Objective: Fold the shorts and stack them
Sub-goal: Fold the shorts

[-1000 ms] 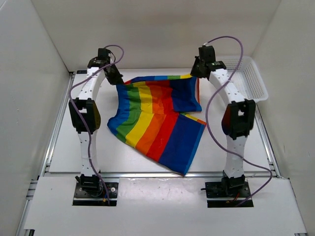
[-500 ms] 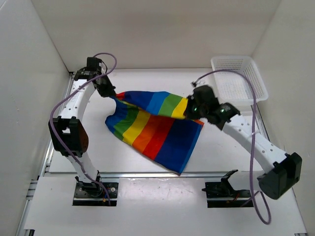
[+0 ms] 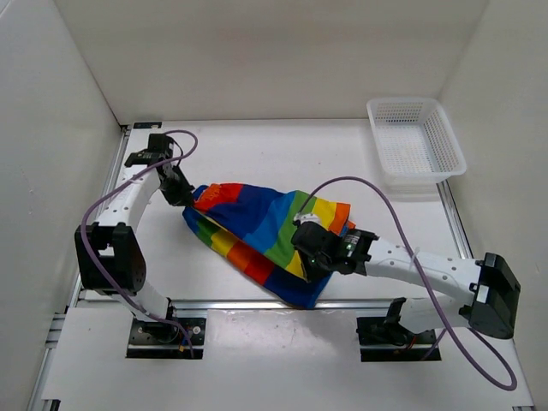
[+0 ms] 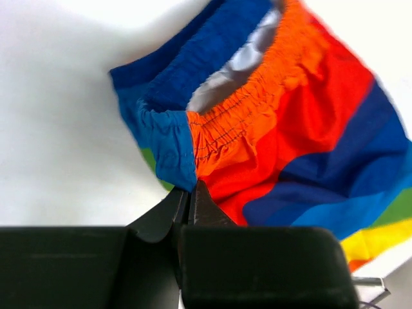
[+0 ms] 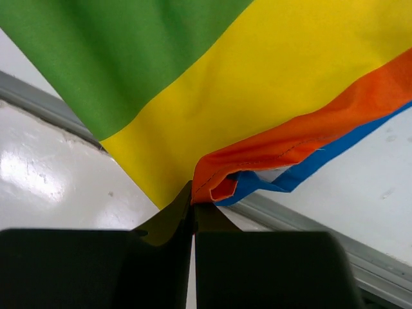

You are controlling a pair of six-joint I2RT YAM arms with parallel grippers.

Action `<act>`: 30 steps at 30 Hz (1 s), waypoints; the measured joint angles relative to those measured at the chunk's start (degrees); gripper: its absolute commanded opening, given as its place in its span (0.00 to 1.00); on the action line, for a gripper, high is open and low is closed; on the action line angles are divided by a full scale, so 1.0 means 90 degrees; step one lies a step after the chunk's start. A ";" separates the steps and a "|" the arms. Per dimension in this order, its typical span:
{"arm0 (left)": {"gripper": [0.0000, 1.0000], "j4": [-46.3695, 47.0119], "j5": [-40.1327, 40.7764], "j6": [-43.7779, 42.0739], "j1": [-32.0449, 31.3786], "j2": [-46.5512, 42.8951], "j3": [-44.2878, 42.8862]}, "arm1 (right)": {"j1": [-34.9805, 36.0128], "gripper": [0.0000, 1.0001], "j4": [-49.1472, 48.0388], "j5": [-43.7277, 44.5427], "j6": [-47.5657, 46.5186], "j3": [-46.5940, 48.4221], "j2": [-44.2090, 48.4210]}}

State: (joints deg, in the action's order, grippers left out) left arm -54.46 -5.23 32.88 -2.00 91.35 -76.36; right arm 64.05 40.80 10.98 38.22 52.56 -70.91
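The rainbow-striped shorts (image 3: 261, 227) lie partly folded over themselves in the middle of the table. My left gripper (image 3: 190, 199) is shut on the elastic waistband corner at the shorts' left end; in the left wrist view (image 4: 191, 187) the jaws pinch blue and orange cloth (image 4: 257, 122). My right gripper (image 3: 306, 261) is shut on a leg hem corner, held above the shorts' near right part; in the right wrist view (image 5: 194, 196) the jaws grip the orange and blue hem, with the yellow and green stripes (image 5: 212, 90) hanging beyond.
A white plastic mesh basket (image 3: 415, 141) stands at the back right corner. White walls enclose the table on three sides. A metal rail (image 3: 257, 301) runs along the table's near edge, close under the right gripper.
My right gripper has carried the hem from the back right toward the near edge, folding the shorts over. My left gripper has moved nearer with the waistband corner.
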 measured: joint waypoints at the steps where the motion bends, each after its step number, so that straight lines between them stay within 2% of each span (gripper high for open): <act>1: 0.10 -0.0012 0.0049 0.0024 0.0000 -0.0027 0.0107 | 0.0117 0.01 0.0007 0.0010 0.0061 -0.0027 -0.0039; 4: 0.10 -0.0044 0.0272 0.0085 0.0000 0.0010 0.0325 | 0.0554 0.01 -0.0046 0.0056 0.0168 -0.0024 -0.0328; 6: 0.20 -0.0080 0.0335 0.0121 0.0000 0.0126 0.0367 | 0.0865 0.02 -0.0090 0.0124 0.0211 -0.0015 -0.0719; 7: 0.32 -0.0083 0.0357 0.0141 -0.0002 0.0187 0.0396 | 0.0991 0.09 -0.0090 0.0153 0.0211 0.0032 -0.0930; 8: 0.60 -0.0087 0.0393 0.0136 -0.0002 0.0236 0.0415 | 0.1105 0.30 -0.0073 0.0189 0.0209 0.0090 -0.1156; 9: 0.79 -0.0063 0.0476 0.0121 0.0002 0.0289 0.0430 | 0.1234 0.43 0.0015 0.0250 0.0223 0.0153 -0.1353; 10: 0.95 -0.0019 0.0563 0.0155 0.0017 0.0325 0.0432 | 0.1379 0.63 0.0187 0.0364 0.0192 0.0228 -0.1520; 11: 1.00 0.0032 0.0631 0.0151 0.0032 0.0333 0.0432 | 0.1515 0.67 0.0357 0.0452 0.0243 0.0306 -0.1625; 14: 1.00 0.0075 0.0731 0.0119 0.0090 0.0265 0.0408 | 0.1775 0.71 0.0865 0.0755 0.0236 0.0612 -0.1625; 16: 1.00 0.0027 0.0765 0.0075 0.0107 0.0189 0.0294 | 0.1790 0.71 0.1105 0.0981 0.0233 0.0862 -0.1474; 17: 0.96 -0.0019 0.0789 0.0051 0.0112 0.0153 0.0185 | 0.1785 0.71 0.1209 0.1086 0.0238 0.0984 -0.1365; 18: 0.86 -0.0044 0.0826 0.0032 0.0109 0.0107 0.0066 | 0.1768 0.68 0.1311 0.1222 0.0238 0.1127 -0.1226; 19: 0.58 -0.0046 0.0848 -0.0007 0.0095 0.0049 -0.0041 | 0.1751 0.62 0.1399 0.1350 0.0238 0.1277 -0.1090; 20: 0.46 -0.0041 0.0874 -0.0015 0.0061 -0.0015 -0.0136 | 0.1698 0.48 0.1464 0.1457 0.0233 0.1426 -0.0967; 21: 0.36 -0.0039 0.0906 -0.0063 0.0010 -0.0075 -0.0214 | 0.1639 0.40 0.1491 0.1530 0.0240 0.1540 -0.0862; 22: 0.19 -0.0039 0.0918 -0.0131 -0.0075 -0.0136 -0.0270 | 0.1552 0.35 0.1501 0.1583 0.0260 0.1630 -0.0770; 24: 0.10 -0.0051 0.0925 -0.0160 -0.0255 -0.0165 -0.0340 | 0.1275 0.34 0.1477 0.1571 0.0248 0.1685 -0.0697; 27: 0.10 -0.0007 0.0911 -0.0250 -0.0576 0.0002 -0.0391 | 0.0571 0.35 0.1280 0.1304 0.0296 0.1518 -0.0702; 29: 0.10 0.0058 0.0857 -0.0270 -0.0738 0.0289 -0.0398 | -0.0153 0.43 0.0996 0.0899 0.0406 0.1202 -0.0702; 30: 0.10 0.0092 0.0838 -0.0279 -0.0782 0.0461 -0.0389 | -0.0457 0.51 0.0855 0.0743 0.0466 0.1015 -0.0702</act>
State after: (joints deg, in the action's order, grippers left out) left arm -53.63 2.31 30.37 -9.04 95.50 -79.85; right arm 59.94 48.49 17.67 42.41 61.69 -77.23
